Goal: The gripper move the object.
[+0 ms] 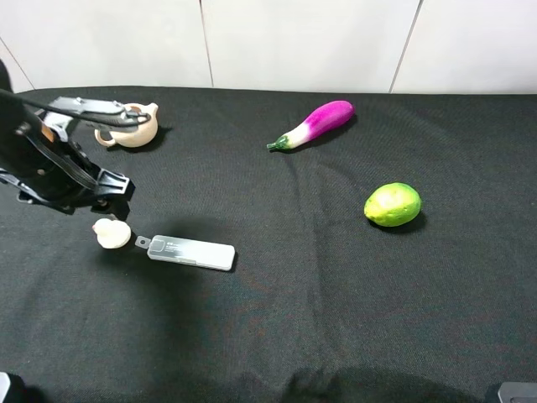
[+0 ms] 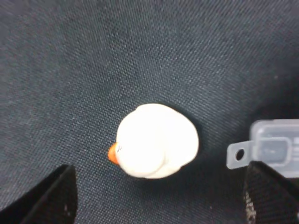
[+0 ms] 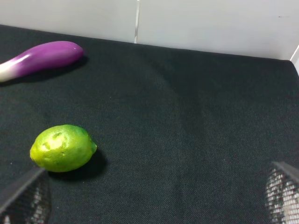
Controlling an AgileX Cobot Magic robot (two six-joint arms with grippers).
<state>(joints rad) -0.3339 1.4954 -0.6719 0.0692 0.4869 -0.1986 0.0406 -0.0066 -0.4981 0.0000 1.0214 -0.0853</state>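
Lying between claw (image 2: 156,196) fingers: object (image 2: 156,147)

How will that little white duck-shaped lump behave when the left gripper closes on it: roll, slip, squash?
The object looks smooth and rounded, so it may slip or squirt sideways between the left gripper fingers. Its small size suggests it is light. The white case lies close beside it, so a nudge could knock into that.

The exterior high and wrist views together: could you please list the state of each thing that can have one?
Left end effector: open, above the object.
Object: on the cloth, ungrasped, between the fingers.
White case: lying flat, beside the object.
Teapot: upright.
Eggplant: lying on its side.
Lime: resting on the cloth.
Right end effector: open, empty.
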